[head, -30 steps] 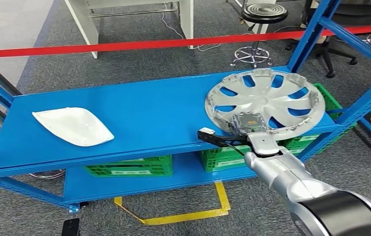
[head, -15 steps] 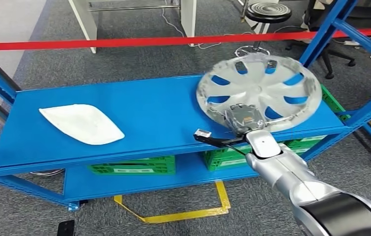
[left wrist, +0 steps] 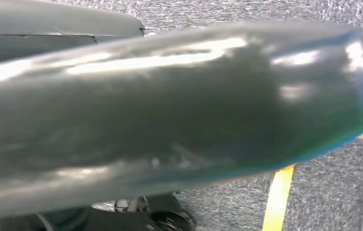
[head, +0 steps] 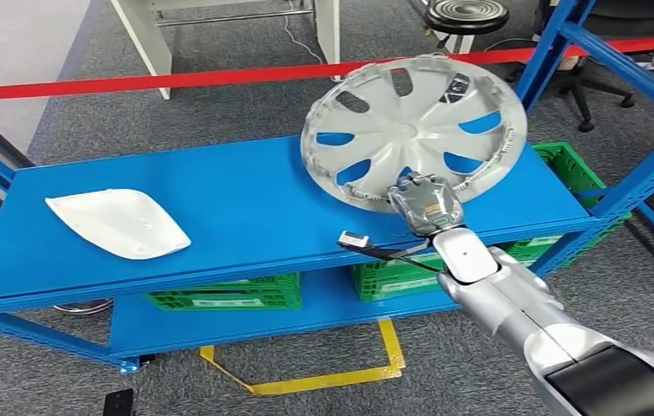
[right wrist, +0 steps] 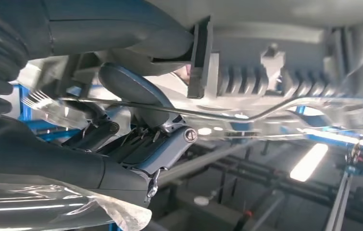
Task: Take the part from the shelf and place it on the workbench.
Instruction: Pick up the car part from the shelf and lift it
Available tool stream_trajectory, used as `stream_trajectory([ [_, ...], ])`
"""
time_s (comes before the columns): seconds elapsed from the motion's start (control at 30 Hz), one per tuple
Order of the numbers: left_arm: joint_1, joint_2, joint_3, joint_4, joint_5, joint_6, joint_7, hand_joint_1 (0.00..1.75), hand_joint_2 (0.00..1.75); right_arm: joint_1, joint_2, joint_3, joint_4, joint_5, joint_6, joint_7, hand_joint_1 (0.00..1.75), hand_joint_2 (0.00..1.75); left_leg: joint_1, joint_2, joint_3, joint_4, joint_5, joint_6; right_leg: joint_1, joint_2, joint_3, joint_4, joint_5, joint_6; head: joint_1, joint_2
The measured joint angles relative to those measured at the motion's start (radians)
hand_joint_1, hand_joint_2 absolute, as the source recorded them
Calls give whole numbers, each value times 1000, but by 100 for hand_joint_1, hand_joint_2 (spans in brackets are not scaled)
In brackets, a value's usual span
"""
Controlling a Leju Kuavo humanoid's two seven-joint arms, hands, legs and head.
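Observation:
A silver wheel cover (head: 414, 130) with curved slots hangs tilted above the right end of the blue shelf (head: 245, 208). My right hand (head: 425, 204) grips its near rim from below, the silver arm reaching in from the lower right. In the right wrist view my fingers (right wrist: 141, 139) close under the cover's ribbed rim (right wrist: 266, 72) and its wire ring. A white curved panel (head: 117, 222) lies flat on the shelf's left end.
A red barrier tape (head: 219, 78) runs behind the shelf. Green crates (head: 228, 293) sit on the lower level. Blue uprights (head: 644, 173) stand at the right, a black stool (head: 466, 17) and a white table leg behind. Yellow floor tape (head: 323, 377) marks the carpet in front.
My right hand has raised the wheel cover off the shelf and carried it up and to the left, tilting it more upright. The camera has shifted slightly.

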Motion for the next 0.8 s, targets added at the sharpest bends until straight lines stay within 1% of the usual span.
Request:
stream_trajectory([
  [0.03, 1, 0, 2, 0, 2, -5, -8, 0, 0, 3, -10, 22, -18, 0, 0, 20, 175, 175, 0, 0, -29, 60, -20, 1, 2, 0, 0, 0, -1, -1, 0, 0],
  [0.07, 3, 0, 4, 0, 5, -12, -21, 0, 0, 7, -23, 47, -40, 0, 0, 42, 175, 175, -1, 0, -45, 91, -22, 3, 4, 0, 1, 0, -1, -2, 0, 0],
  [0.1, 5, 0, 6, 0, 8, -19, -37, 0, 0, 12, -36, 72, -66, 0, 0, 65, 175, 175, -2, 0, -44, 85, -5, 8, 7, 0, 3, 0, -2, -3, 0, 0],
  [0.13, 6, 0, 8, 0, 11, -24, -54, 0, 0, 16, -51, 98, -95, 0, 0, 89, 175, 175, -4, 0, -27, 41, 29, 15, 9, 1, 4, 0, -2, -4, 0, 0],
  [0.17, 6, 1, 10, 0, 13, -26, -68, 0, 0, 20, -66, 122, -126, 0, 0, 114, 175, 175, -9, 0, 2, -26, 69, 25, 11, 1, 6, 0, -3, -4, 0, 0],
  [0.2, 6, 2, 13, 0, 14, -27, -78, 0, 0, 22, -81, 146, -157, 0, 0, 141, 175, 175, -14, 0, 30, -91, 98, 35, 13, 2, 6, 1, -4, -3, 1, 0],
  [0.23, 6, 3, 16, 0, 14, -28, -84, 0, 0, 25, -98, 172, -189, -1, -1, 172, 175, 175, -18, 1, 52, -144, 115, 44, 14, 3, 4, 2, -4, -1, 1, 0],
  [0.27, 6, 4, 19, 0, 14, -28, -87, 0, 0, 26, -117, 201, -224, 0, -1, 205, 175, 175, -23, 1, 64, -175, 119, 49, 14, 3, 1, 2, -4, 2, 1, 0],
  [0.3, 6, 4, 20, 0, 12, -29, -89, 0, 0, 28, -137, 232, -258, 0, -2, 238, 175, 175, -25, 1, 68, -186, 114, 50, 14, 3, -1, 2, -3, 6, 1, 0],
  [0.37, 7, 3, 22, 0, 10, -29, -89, 0, 0, 28, -177, 293, -323, 1, -4, 297, 175, 175, -22, 1, 72, -200, 115, 51, 13, 2, -6, 2, -6, 15, 2, 0],
  [0.4, 8, 3, 22, 0, 10, -27, -89, 0, 0, 26, -194, 319, -351, 1, -5, 322, 175, 175, -19, 1, 75, -207, 118, 52, 13, 1, -12, 13, -17, 20, 3, 0],
  [0.43, 7, 3, 23, 0, 10, -23, -89, 0, 0, 22, -210, 343, -376, 1, -6, 346, 175, 175, -16, 2, 77, -212, 121, 54, 12, 1, -27, 42, -37, 25, 5, 0],
  [0.47, 6, 3, 25, 0, 11, -20, -90, 0, 0, 18, -225, 368, -398, 0, -6, 369, 175, 175, -14, 2, 79, -214, 123, 55, 10, 1, -50, 93, -67, 29, 6, 0],
  [0.5, 5, 3, 26, 0, 12, -17, -90, 0, 0, 13, -240, 394, -420, 0, -7, 392, 175, 175, -14, 2, 78, -214, 123, 56, 9, 1, -80, 159, -100, 33, 7, 0],
  [0.53, 5, 2, 27, 0, 12, -14, -90, 0, 0, 8, -254, 420, -442, 0, -7, 415, 175, 175, -14, 2, 78, -214, 123, 57, 8, 1, -108, 223, -125, 37, 7, 0],
  [0.57, 6, 2, 27, 0, 12, -11, -88, 0, 0, 2, -270, 446, -465, 0, -8, 436, 175, 175, -13, 2, 78, -213, 122, 57, 6, 1, -127, 264, -134, 41, 7, 0],
  [0.6, 6, 1, 28, 0, 11, -8, -86, 0, 0, -6, -287, 468, -489, 0, -9, 454, 175, 175, -12, 1, 79, -212, 121, 56, 4, 0, -129, 270, -125, 44, 7, 0],
  [0.63, 6, 0, 28, 0, 10, -4, -84, 0, 0, -17, -303, 485, -513, -1, -9, 467, 175, 175, -10, 1, 79, -210, 120, 54, 1, 0, -112, 235, -97, 48, 7, 0],
  [0.67, 6, -1, 29, 0, 8, -1, -82, 0, 0, -29, -318, 498, -538, -1, -9, 476, 175, 175, -8, 0, 79, -207, 118, 51, -3, -2, -79, 170, -59, 52, 7, 0],
  [0.7, 6, -1, 29, 0, 5, 2, -79, 0, 0, -40, -330, 507, -559, -1, -10, 481, 175, 175, -8, -1, 78, -203, 115, 45, -3, -3, -42, 103, -33, 55, 8, 0],
  [0.73, 6, -1, 29, 0, 0, 4, -74, 0, 0, -49, -339, 515, -579, -1, -10, 483, 175, 175, -8, -1, 76, -196, 114, 40, -4, -3, -13, 49, -16, 54, 8, 0],
  [0.77, 6, -1, 29, 0, -4, 5, -68, 0, 0, -54, -347, 521, -598, -1, -12, 484, 175, 175, -10, -1, 73, -191, 114, 35, -4, -3, 4, 18, -11, 51, 8, 0],
  [0.8, 6, 0, 29, 0, -8, 6, -61, 0, 0, -56, -352, 528, -615, -1, -13, 485, 175, 175, -11, -2, 71, -189, 116, 31, -1, -1, 9, 12, -16, 47, 7, 0],
])
